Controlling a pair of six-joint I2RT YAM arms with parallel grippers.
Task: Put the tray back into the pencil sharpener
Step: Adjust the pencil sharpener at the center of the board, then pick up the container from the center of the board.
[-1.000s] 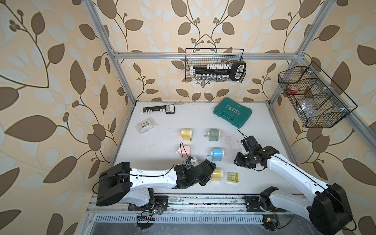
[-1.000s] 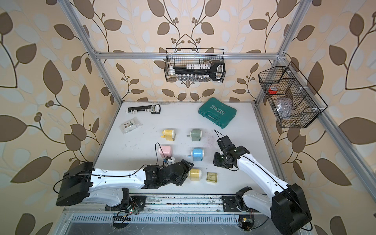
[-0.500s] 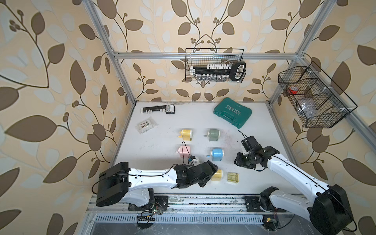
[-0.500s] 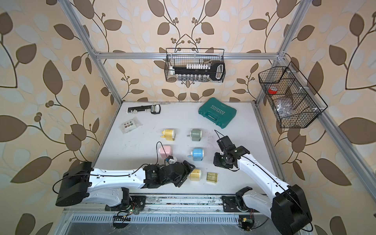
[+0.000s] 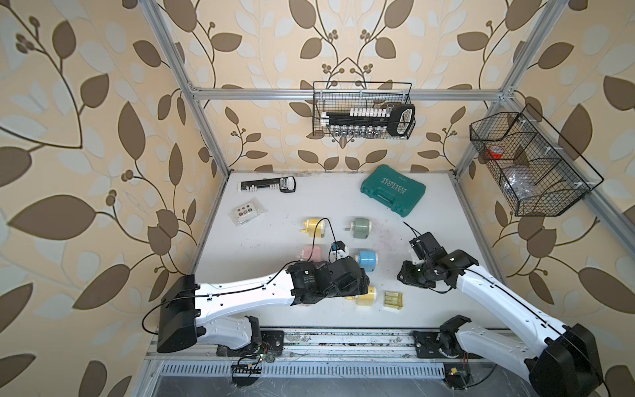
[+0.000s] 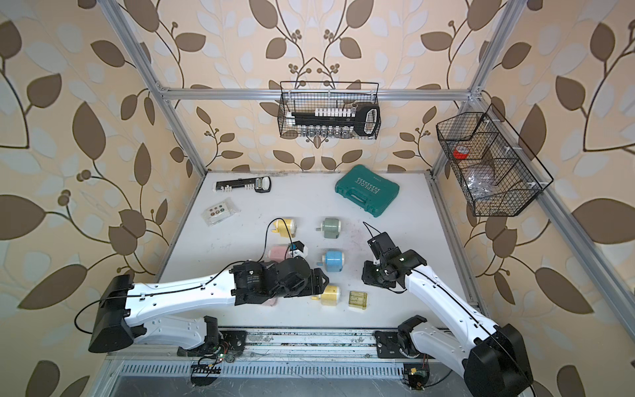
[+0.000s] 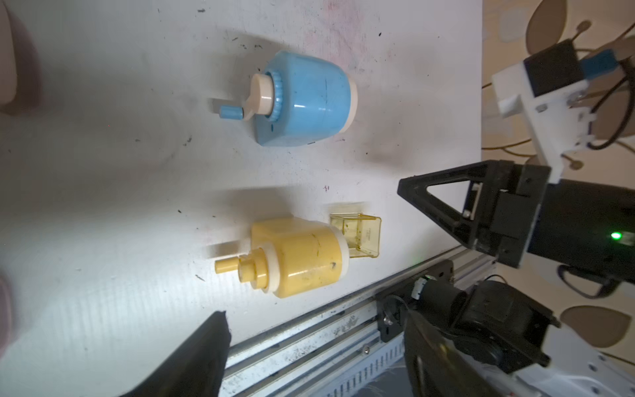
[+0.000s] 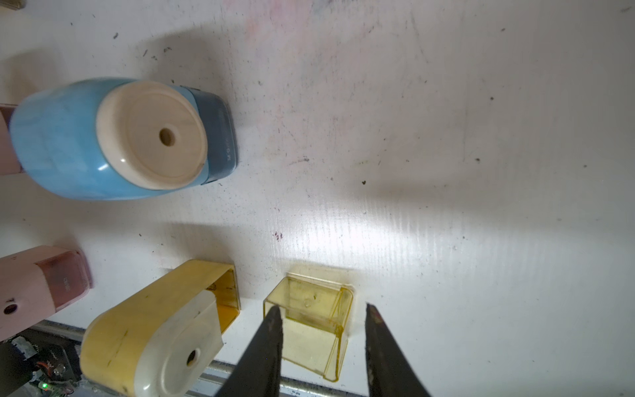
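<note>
White counter (image 5: 268,220), near its front edge, carries the yellow sharpener (image 5: 367,296) with its clear tray (image 5: 393,299) out, just beside the empty slot (image 8: 225,292). Right jaws hang spread over the tray, seemingly lined up to pinch it. Left jaws, spread and empty, hover by the crank end (image 7: 237,266), probably to brace the body.

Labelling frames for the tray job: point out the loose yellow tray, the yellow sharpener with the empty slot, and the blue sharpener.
loose yellow tray (image 8: 311,319), right wrist view, its clear body.
yellow sharpener with the empty slot (image 8: 137,326), right wrist view, its yellow shell.
blue sharpener (image 7: 309,99), left wrist view, its blue shell.
</note>
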